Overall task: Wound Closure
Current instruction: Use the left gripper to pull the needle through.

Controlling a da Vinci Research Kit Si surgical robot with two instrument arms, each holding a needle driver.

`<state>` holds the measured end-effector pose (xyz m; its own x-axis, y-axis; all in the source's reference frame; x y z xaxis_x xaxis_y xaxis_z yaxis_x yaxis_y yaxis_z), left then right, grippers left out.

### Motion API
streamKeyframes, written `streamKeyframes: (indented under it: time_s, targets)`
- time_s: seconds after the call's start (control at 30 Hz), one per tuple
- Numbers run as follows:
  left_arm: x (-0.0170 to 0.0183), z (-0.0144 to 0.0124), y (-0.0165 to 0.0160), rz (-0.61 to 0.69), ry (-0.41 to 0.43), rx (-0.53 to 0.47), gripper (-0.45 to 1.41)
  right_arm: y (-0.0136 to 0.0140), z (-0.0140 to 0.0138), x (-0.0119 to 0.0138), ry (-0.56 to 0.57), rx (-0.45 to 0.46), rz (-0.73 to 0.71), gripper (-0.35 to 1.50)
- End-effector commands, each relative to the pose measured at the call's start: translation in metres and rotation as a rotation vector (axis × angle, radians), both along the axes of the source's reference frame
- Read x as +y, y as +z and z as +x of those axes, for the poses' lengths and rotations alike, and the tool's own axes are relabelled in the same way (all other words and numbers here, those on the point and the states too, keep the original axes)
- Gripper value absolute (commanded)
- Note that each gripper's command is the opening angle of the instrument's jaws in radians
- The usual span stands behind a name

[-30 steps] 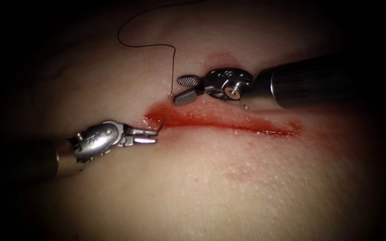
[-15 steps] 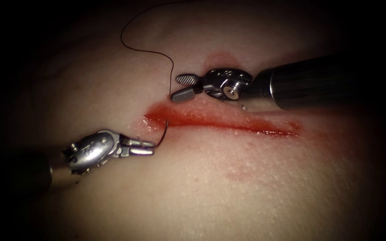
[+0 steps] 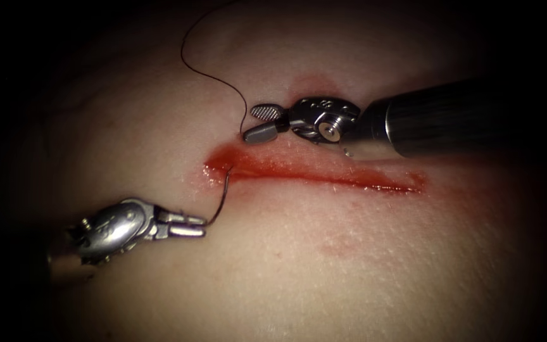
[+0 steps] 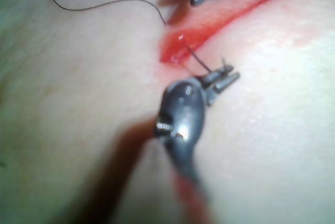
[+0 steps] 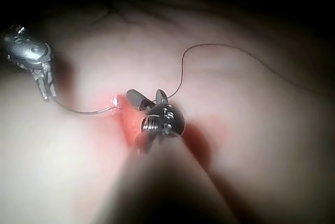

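Since a second ago the left tool (image 3: 205, 227) has backed away from the cut (image 3: 314, 174) toward the lower left, and more of the needle (image 3: 221, 196) now shows between its jaws and the wound. Its jaws are clamped on the needle near one end; the rest of the curve rises from there to the cut's left end, where the other end sits in the tissue (image 3: 324, 278) at the red fluid (image 3: 235, 161). That tool's shaft comes in low from the left, wrist nearly level, jaws pointing right. In the left wrist view the same tool (image 4: 226, 77) holds the needle (image 4: 199, 63), which runs up into the red end of the cut (image 4: 209, 30). The right tool (image 3: 257, 125) has stayed put above the cut, just beside its left part, shaft entering from the right, wrist straight, jaws parted and pointing left with nothing between them. Thread (image 3: 213, 79) loops down from the dark upper area and ends at the tissue just left of the lower jaw's tip. In the right wrist view the right tool (image 5: 146, 98) stands spread beside the cut, with the thread (image 5: 209, 48) arching away from it and the left tool (image 5: 47, 93) gripping the needle (image 5: 86, 111)
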<state>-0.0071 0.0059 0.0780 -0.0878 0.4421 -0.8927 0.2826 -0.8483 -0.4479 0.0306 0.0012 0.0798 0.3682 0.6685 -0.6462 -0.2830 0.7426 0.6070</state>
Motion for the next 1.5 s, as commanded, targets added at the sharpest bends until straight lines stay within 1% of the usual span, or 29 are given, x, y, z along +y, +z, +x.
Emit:
streamKeyframes:
  time_s: [0.03, 0.17, 0.27, 0.4, 0.67, 0.8, 1.2, 1.5]
  targets:
    - [-0.0005, -0.0007, 0.0005, 0.003, 0.001, -0.001, -0.35, 0.0006, 0.0006, -0.0003, -0.001, 0.001, 0.001, 1.35]
    - [-0.0007, -0.0006, -0.0001, -0.019, -0.001, -0.007, -0.35, 0.0005, 0.0006, -0.0003, -0.001, 0.002, 0.001, 1.35]
    - [-0.0004, -0.0005, -0.0004, -0.066, -0.028, 0.004, -0.35, 0.0005, 0.0006, -0.0004, -0.001, 0.002, 0.001, 1.35]
    - [0.0002, -0.0006, -0.0008, -0.152, -0.078, 0.026, -0.35, 0.0005, 0.0005, -0.0004, -0.001, 0.002, 0.000, 1.33]
    - [0.0021, -0.0009, -0.0015, -0.333, -0.210, 0.084, -0.35, 0.0006, 0.0005, -0.0005, -0.002, 0.002, -0.001, 1.33]
    - [0.0028, -0.0013, -0.0017, -0.385, -0.254, 0.089, -0.35, 0.0005, 0.0004, -0.0005, -0.003, 0.002, -0.001, 1.31]
    - [0.0049, -0.0020, -0.0022, -0.434, -0.302, 0.068, -0.35, -0.0001, 0.0002, -0.0005, -0.005, 0.004, 0.003, 1.31]
    - [0.0073, -0.0026, -0.0032, -0.468, -0.341, 0.048, -0.35, -0.0023, -0.0010, -0.0003, -0.009, 0.014, 0.019, 1.30]
